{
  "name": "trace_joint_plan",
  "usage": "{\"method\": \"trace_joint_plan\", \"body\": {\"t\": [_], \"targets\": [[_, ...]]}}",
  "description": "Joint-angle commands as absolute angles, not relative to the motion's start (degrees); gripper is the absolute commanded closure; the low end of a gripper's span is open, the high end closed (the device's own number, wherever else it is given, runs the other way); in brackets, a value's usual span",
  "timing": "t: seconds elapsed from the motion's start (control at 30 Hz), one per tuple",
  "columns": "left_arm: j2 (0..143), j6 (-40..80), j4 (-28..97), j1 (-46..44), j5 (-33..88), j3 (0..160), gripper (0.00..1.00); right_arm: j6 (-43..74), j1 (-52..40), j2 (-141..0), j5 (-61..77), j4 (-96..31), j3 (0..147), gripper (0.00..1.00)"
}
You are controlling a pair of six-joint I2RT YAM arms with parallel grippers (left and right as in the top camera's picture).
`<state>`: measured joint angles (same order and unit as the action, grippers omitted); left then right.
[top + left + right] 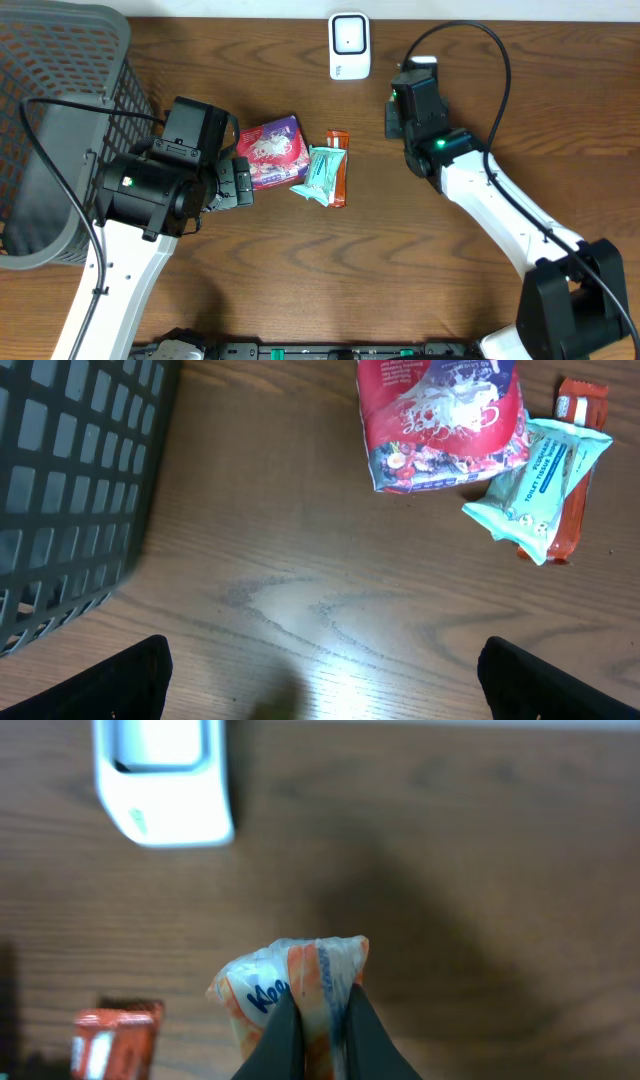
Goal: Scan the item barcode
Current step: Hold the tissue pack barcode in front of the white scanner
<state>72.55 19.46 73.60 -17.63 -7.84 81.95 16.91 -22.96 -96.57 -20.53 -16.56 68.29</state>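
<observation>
A: R gripper (318,1020) — what's it doing?
B: Fingers pinched tight on a crinkly orange-and-white packet (290,970) w/ blue lettering, gripped at its near edge.
A: Where's that vs. the scanner (349,45)?
B: Just right of it and a bit nearer. Wrist cam has the white scanner far-left of the packet, not touching. Overhead, the arm hides the packet.
A: L gripper (340,690)?
B: Spread wide, nothing between the fingers, over bare table (300,290) beside the dark mesh basket (60,120) at far left.
A: Anything else out?
B: Mid-table — a red pouch (272,150), then a teal pack (322,172) lying across an orange bar (338,140) to its right.
</observation>
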Motion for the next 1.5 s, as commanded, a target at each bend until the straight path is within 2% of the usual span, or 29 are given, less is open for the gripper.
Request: {"method": "trace_joint_plan", "body": {"t": [0.0, 0.07, 0.23, 0.4, 0.53, 0.67, 0.87, 1.0, 1.3, 1.47], "targets": [[72.66, 19.35, 73.91, -17.32, -8.01, 81.60, 0.02, 23.97, -20.86, -97.38, -18.00, -16.71, 68.58, 0.99], [72.66, 19.33, 73.91, -17.32, -8.01, 81.60, 0.02, 21.65, -20.29, -97.36, -15.03, -14.09, 68.58, 0.99], [72.66, 19.35, 73.91, -17.32, -8.01, 81.60, 0.02, 7.44, -22.11, -97.36, -10.15, -2.61, 68.62, 0.99], [72.66, 19.33, 73.91, -17.32, -8.01, 81.58, 0.02, -1.08, -25.89, -97.71, -19.16, 7.51, 68.71, 0.99], [72.66, 19.35, 73.91, -17.32, -8.01, 81.60, 0.02, -4.93, -26.46, -100.55, -19.57, 13.56, 72.07, 0.99], [72.66, 19.35, 73.91, -17.32, -8.01, 81.60, 0.02, -8.95, -26.13, -108.95, -19.64, 10.83, 83.13, 0.99], [72.66, 19.33, 73.91, -17.32, -8.01, 81.60, 0.02, -10.63, -25.76, -126.91, -22.61, -7.27, 109.54, 0.99], [72.66, 19.33, 73.91, -17.32, -8.01, 81.60, 0.02, -11.44, -25.76, -135.02, -23.05, -13.74, 120.90, 0.99], [72.66, 19.35, 73.91, -17.32, -8.01, 81.60, 0.02, -11.81, -25.26, -138.61, -24.21, -14.09, 124.22, 0.99], [72.66, 19.35, 73.91, -17.32, -8.01, 81.60, 0.02, -7.73, -22.94, -137.62, -34.50, -15.70, 126.23, 0.99]]}}
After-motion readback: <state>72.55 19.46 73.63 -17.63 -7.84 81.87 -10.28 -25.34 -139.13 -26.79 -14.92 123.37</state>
